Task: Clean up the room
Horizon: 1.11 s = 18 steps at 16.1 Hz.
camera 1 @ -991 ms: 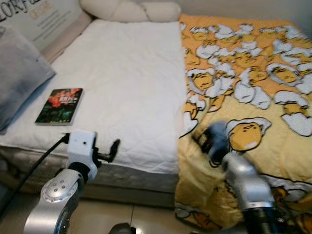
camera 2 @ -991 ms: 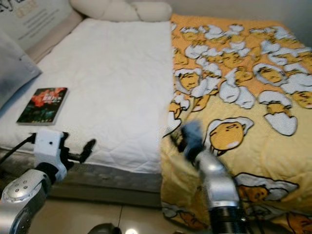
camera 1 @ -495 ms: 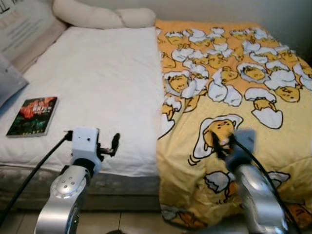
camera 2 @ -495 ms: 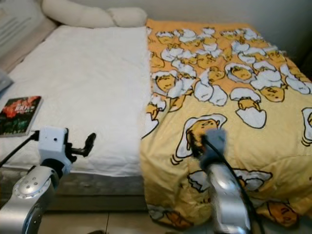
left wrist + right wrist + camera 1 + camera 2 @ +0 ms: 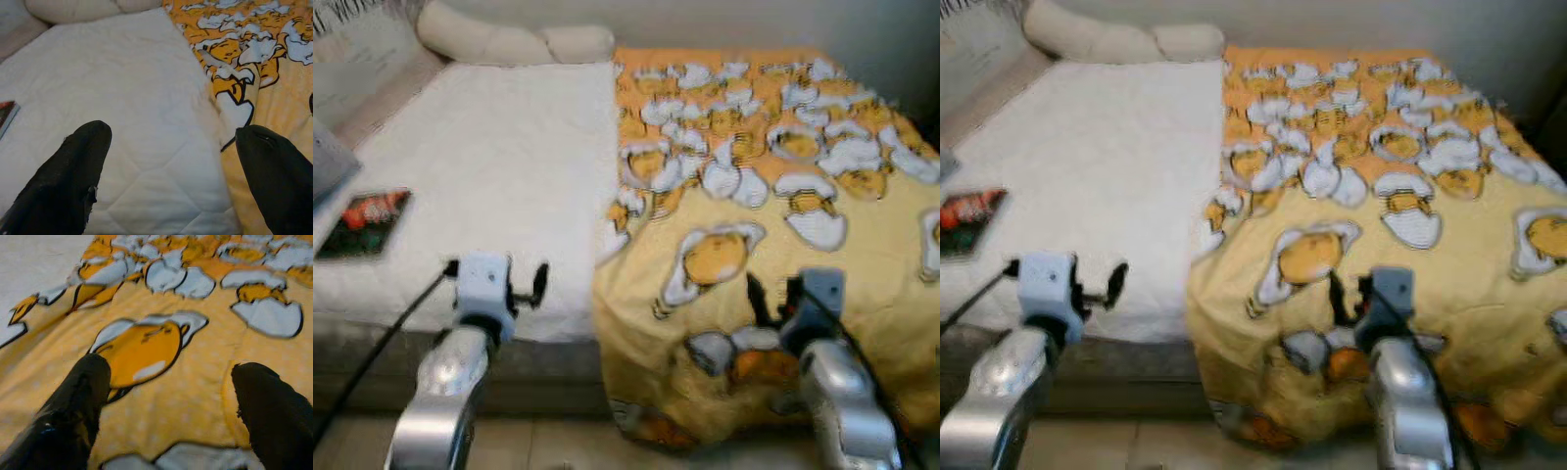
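A bed stands before me. Its left half is bare white mattress cover [image 5: 489, 166]. A yellow duvet [image 5: 783, 176] printed with egg cartoons covers the right half and hangs over the front edge. A dark book [image 5: 364, 211] lies flat on the white part near the left. My left gripper [image 5: 536, 284] hovers open over the white front edge, nothing between its fingers [image 5: 83, 161]. My right gripper [image 5: 773, 294] is open just above the duvet's front part. Its fingers [image 5: 83, 391] straddle a yellow egg figure [image 5: 139, 352] without holding cloth.
Cream pillows [image 5: 509, 41] lie at the far end of the bed. A grey pillow's corner [image 5: 328, 162] shows at the left edge, a printed pillow [image 5: 352, 34] behind it. Tiled floor [image 5: 558, 446] runs along the bed's front. The picture is blurred.
The whole view has shifted right along the bed, so the book and the duvet's edge sit further left in the picture. My right gripper now stands further in over the duvet.
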Motion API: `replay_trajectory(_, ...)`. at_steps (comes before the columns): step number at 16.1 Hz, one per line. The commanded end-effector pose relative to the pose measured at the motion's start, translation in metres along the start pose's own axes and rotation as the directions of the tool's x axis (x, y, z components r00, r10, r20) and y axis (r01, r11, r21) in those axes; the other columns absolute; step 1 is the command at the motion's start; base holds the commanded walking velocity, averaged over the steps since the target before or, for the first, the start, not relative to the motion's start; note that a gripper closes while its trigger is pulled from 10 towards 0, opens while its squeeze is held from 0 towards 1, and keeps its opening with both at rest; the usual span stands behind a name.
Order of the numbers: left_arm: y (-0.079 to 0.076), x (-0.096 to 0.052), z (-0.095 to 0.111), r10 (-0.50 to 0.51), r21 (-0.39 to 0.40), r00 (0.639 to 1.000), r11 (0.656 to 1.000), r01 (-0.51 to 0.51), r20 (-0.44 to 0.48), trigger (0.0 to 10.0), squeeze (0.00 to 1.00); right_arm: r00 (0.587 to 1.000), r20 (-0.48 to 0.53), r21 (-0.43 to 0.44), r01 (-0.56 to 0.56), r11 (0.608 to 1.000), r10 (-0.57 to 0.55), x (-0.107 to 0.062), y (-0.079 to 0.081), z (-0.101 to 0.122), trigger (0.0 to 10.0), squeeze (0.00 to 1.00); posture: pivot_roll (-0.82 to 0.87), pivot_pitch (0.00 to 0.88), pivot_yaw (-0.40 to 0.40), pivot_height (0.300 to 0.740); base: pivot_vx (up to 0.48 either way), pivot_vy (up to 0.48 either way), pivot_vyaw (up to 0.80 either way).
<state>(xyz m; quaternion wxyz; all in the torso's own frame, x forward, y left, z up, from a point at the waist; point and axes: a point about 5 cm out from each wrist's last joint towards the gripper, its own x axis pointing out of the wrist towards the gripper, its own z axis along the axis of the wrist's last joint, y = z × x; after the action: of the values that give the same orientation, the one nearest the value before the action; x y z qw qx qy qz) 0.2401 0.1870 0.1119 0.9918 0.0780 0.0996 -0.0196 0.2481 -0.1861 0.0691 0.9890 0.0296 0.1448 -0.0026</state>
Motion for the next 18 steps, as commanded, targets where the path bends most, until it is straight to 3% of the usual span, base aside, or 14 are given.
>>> replay_trajectory(1,0.002,0.003,0.001,0.023,0.008,1.0,1.0,-0.023,0.006,10.0,0.57,1.0,-0.001,-0.002,-0.026,1.0,0.026,0.003,0.004,0.001,10.0,1.0,0.0,0.0,0.014,0.74,0.0,-0.334,0.0)
replay_trajectory(4,0.003,0.009,0.004,0.036,0.01,0.999,0.999,-0.036,0.014,10.0,0.57,0.996,-0.003,-0.043,-0.084,0.996,0.084,0.007,0.015,0.001,10.0,1.0,-0.04,0.0,0.033,0.74,0.0,-0.335,0.0)
replay_trajectory(7,-0.002,0.012,0.004,0.019,0.007,1.0,1.0,-0.019,0.018,10.0,0.57,0.996,0.008,-0.066,-0.089,0.994,0.089,0.011,0.013,0.007,10.0,1.0,-0.04,0.0,0.031,0.74,0.0,-0.334,0.0)
replay_trajectory(11,-0.001,0.015,0.009,0.027,0.022,0.999,0.999,-0.028,0.038,10.0,0.58,0.993,-0.001,-0.062,-0.12,0.991,0.12,0.018,0.02,0.008,10.0,1.0,0.0,0.0,-0.002,0.74,0.0,-0.337,0.0)
replay_trajectory(18,0.007,0.011,0.005,0.051,0.03,0.998,0.998,-0.052,0.026,10.0,0.58,0.995,-0.012,-0.02,-0.102,0.995,0.101,0.013,0.019,0.003,10.0,1.0,0.01,0.0,-0.003,0.74,0.0,-0.336,0.0)
